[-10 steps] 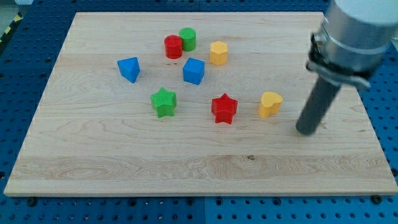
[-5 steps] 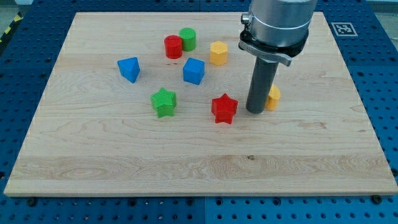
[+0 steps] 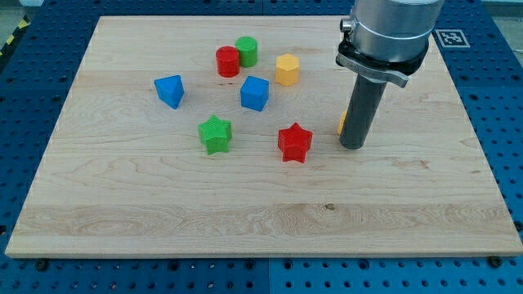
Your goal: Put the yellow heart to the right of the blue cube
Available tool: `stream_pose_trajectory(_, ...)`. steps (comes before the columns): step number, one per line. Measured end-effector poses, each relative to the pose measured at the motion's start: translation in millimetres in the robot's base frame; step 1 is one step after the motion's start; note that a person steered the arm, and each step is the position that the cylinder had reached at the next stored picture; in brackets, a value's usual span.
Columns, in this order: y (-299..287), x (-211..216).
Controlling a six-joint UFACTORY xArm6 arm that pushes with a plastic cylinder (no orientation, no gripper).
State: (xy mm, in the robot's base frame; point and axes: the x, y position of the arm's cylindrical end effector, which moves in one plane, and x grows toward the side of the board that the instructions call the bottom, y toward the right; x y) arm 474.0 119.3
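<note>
The yellow heart (image 3: pixel 341 123) is almost wholly hidden behind my rod; only a thin yellow sliver shows at the rod's left edge. My tip (image 3: pixel 352 146) rests on the board right in front of the heart, to the right of the red star (image 3: pixel 294 142). The blue cube (image 3: pixel 255 93) sits up and to the left, well apart from my tip. Whether the tip touches the heart cannot be told.
A yellow hexagonal block (image 3: pixel 287 70) lies above and right of the blue cube. A red cylinder (image 3: pixel 227 61) and a green cylinder (image 3: pixel 247 51) touch near the view's top. A blue triangular block (image 3: pixel 170 90) and a green star (image 3: pixel 215 133) lie left. The wooden board (image 3: pixel 163 212) sits on a blue pegboard.
My rod swung from the heart's right to its left, then back right a little, so it now stands in front of the heart. The heart has shifted slightly up and left.
</note>
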Motion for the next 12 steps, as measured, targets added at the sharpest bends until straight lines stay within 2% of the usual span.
stream_pose_trajectory(2, 0, -45)
stream_pose_trajectory(4, 0, -56)
stream_pose_trajectory(6, 75, -29)
stream_pose_trajectory(7, 75, -59)
stream_pose_trajectory(12, 29, -90)
